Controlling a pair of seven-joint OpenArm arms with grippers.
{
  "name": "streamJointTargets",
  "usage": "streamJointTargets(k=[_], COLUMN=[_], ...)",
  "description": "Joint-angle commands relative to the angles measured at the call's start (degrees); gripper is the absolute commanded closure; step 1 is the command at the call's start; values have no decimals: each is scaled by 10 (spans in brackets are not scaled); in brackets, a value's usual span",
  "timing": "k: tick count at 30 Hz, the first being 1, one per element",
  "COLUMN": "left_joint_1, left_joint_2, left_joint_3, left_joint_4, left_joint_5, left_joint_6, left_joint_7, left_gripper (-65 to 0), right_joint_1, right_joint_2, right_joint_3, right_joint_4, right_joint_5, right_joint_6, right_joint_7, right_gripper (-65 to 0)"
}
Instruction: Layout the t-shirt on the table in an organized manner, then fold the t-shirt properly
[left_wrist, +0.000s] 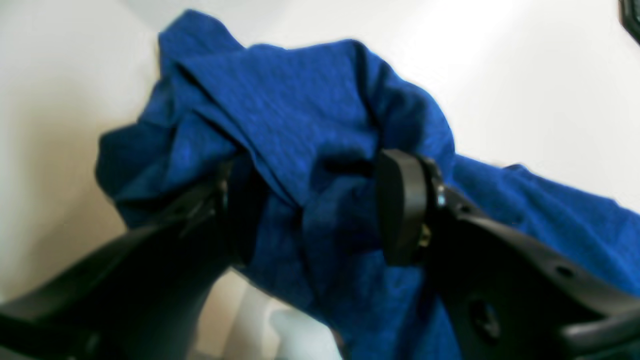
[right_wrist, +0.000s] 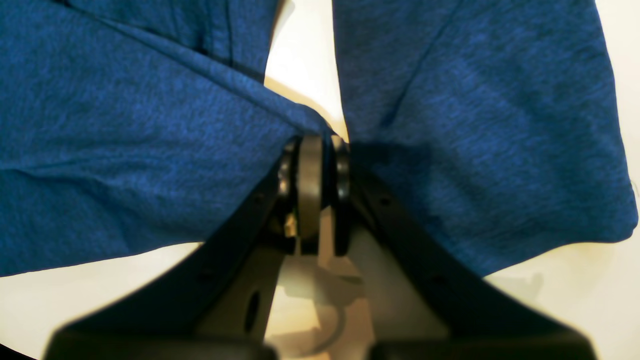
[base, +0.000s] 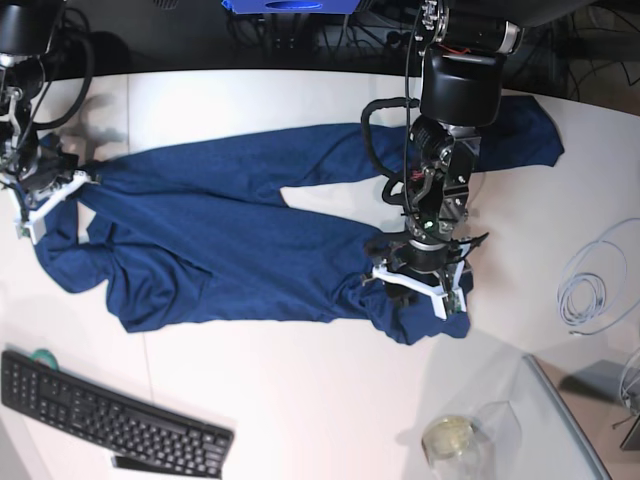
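Your shirt (base: 230, 250) lies stretched across the middle of the white bench (base: 300, 400), long side running left to right in the base view. It is plain deep blue knit, no print, and far from flat: broad wrinkles run through the body, a pale wedge of bench shows through a gap near the middle top, and the lower edge is uneven. One end trails up under the arm at the base view's right, towards the far edge of the bench; the other end bunches at the base view's left.

Your left hand (left_wrist: 320, 210) sits over the shirt's lower corner at the base view's right. Its fingers (left_wrist: 400, 205) stand apart with a thick bunched wad of cloth between them; the cloth fills the gap and drapes over both sides, so you are about to pinch a gathered fold rather than a single layer.

Your right hand (right_wrist: 312, 190) is at the far left end in the base view. Its fingers are pressed together, and the cloth spreads away from the tips in two taut sheets, left and right, with bench showing between them, so it grips an edge of the shirt.

A keyboard (base: 110, 420) lies at the near left, well apart from the shirt, and a coiled cable (base: 590, 285) lies at the right.
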Motion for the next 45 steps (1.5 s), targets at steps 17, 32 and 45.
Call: streamJointTargets(k=[17,32,45], left_joint_1=[-41,51,134], left_joint_2=[-4,-24,-93], left_joint_3=[0,1,1], left_joint_4=[-19,136,327], left_joint_5=[0,0,0], left_joint_6=[-3,-2,-2], left_joint_7=[-17,-10,159], left_gripper=[-165,0,0], right_joint_1=[10,-51,-97], right_joint_2=[9,-27,-96], right_joint_3=[4,45,158], right_joint_4=[7,91,148], right_joint_5=[2,1,5], right_joint_6=[0,0,3], right_joint_7=[8,64,65], right_gripper=[-29,-87,-455])
